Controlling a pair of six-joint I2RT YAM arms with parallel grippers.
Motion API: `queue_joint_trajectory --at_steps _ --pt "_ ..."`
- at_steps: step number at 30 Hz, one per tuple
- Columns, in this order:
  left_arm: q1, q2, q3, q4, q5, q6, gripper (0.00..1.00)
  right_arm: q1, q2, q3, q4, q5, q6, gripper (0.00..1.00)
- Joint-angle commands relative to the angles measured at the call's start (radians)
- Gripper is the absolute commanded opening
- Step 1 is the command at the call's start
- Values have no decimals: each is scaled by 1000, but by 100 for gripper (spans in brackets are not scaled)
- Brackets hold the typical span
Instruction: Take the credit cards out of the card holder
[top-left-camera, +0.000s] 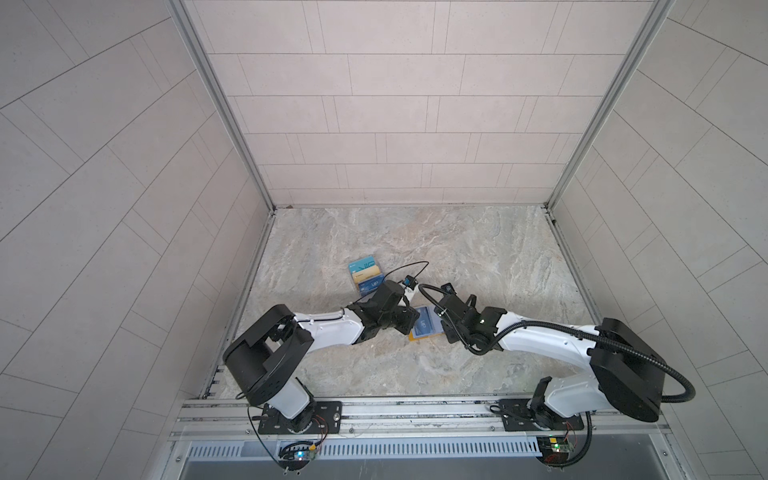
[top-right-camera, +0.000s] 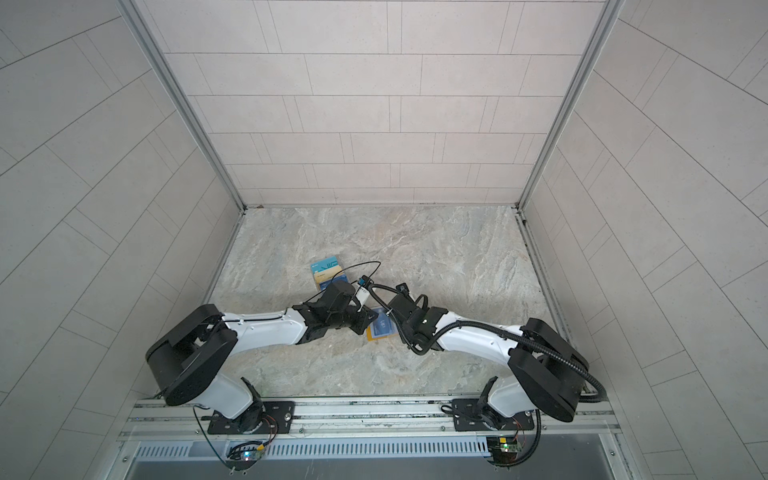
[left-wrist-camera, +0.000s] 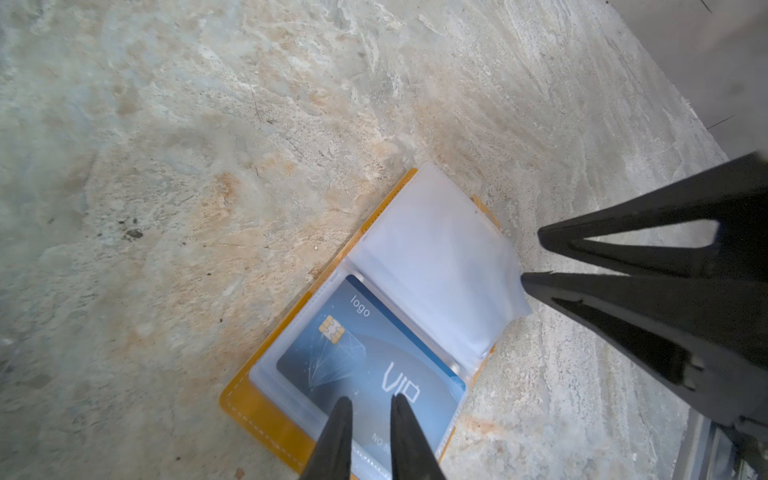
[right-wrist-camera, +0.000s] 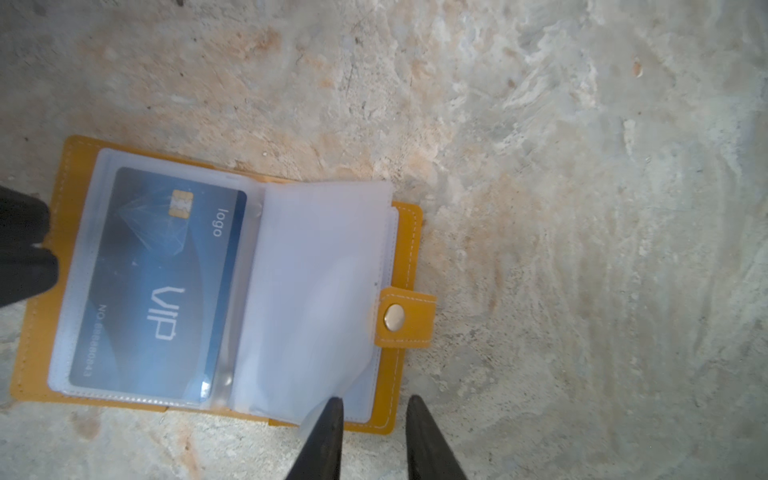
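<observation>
Left gripper (left-wrist-camera: 370, 401) tips sit nearest the lens. Jaws are narrow, with a slit of the blue VIP card (left-wrist-camera: 374, 353) showing between them. Contact: cannot tell.

Risk 1: the card is fully inside its clear pocket. Closing tips may slip on the plastic, or pinch pocket and card together and drag the whole card holder (right-wrist-camera: 405, 249) off the marble table (right-wrist-camera: 582, 187). Nothing visibly pins the holder.

Risk 2: the loose sleeve page (right-wrist-camera: 316, 270) flops left over the card.

The holder lies open mid-table, on the near side, between the grippers. The left tips are over the card's numbered edge.

Right gripper (right-wrist-camera: 375, 399): jaws moderately apart, empty. One finger (right-wrist-camera: 328, 428) is at the loose page's corner, with the snap tab (right-wrist-camera: 405, 318) near.
</observation>
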Motion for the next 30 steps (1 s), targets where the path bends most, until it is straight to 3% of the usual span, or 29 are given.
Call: queue_joint_trajectory --at_steps 1,10,20,26,30 --pt "-3 13 7 26 3 -11 22 -3 -50 25 -69 39 -12 34" --pt "-12 44 11 32 8 -20 20 -40 -57 72 -88 6 -84 49" --pt "-21 84 10 52 1 -36 18 -109 50 112 -14 -140 -142 51" --pt "-22 93 0 58 -2 -40 17 -109 129 144 -10 -143 -157 52" --pt "-22 95 -8 66 -3 -43 17 -108 172 163 -27 -84 -148 52"
